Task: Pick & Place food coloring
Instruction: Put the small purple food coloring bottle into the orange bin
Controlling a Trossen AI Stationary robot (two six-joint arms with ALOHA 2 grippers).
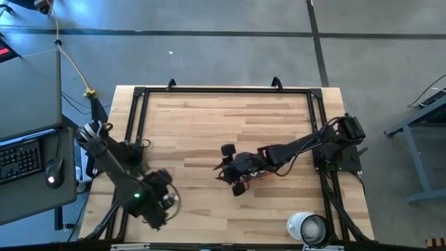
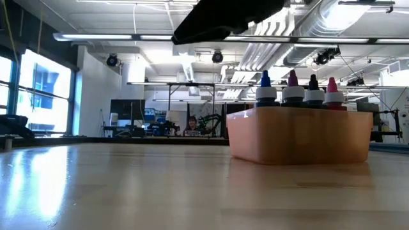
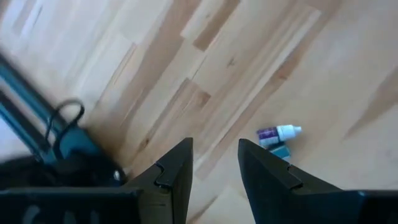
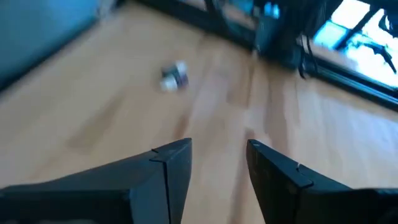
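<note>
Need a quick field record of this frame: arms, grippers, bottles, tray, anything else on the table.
left gripper: open, empty, over bare wood at the table's near-left part
right gripper: open, empty, over the table's middle
loose bottle: lying on its side on the wood, white cap, purple label
orange tray: on the table, holds upright bottles
bottles in tray: four show above the rim; caps blue, magenta, dark, pink
white cup: near-right edge of the table
</note>
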